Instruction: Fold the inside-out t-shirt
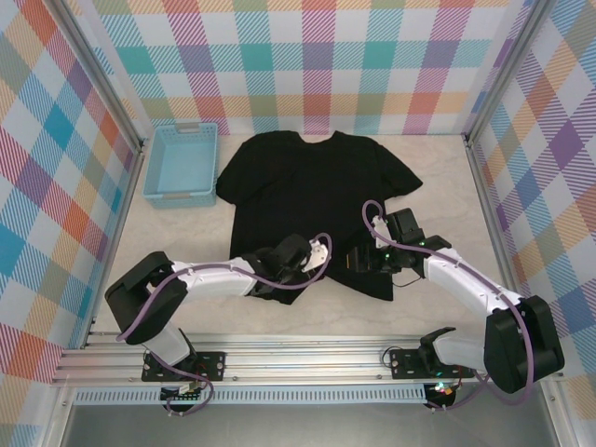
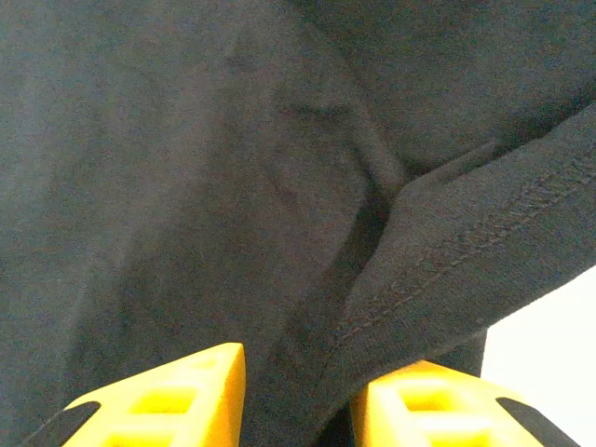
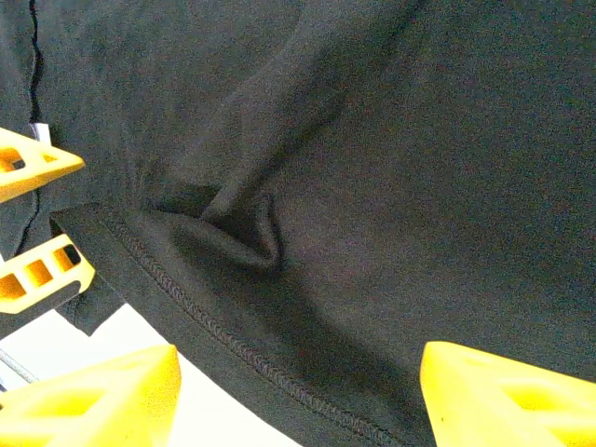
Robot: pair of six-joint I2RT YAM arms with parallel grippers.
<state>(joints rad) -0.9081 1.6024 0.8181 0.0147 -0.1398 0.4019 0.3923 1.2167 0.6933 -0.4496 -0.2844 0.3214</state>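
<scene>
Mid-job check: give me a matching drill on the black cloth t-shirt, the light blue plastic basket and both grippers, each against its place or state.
1. black cloth t-shirt
2. light blue plastic basket
3. left gripper
4. right gripper

a. wide open over the hem
b. far left on the table
c. fingers either side of a hem fold
d. spread out mid-table

Pairs: 1-d, 2-b, 3-c, 4-a.

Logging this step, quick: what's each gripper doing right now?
Left gripper: open, fingers astride the t-shirt hem.
Right gripper: open above the t-shirt, holding nothing.
</scene>
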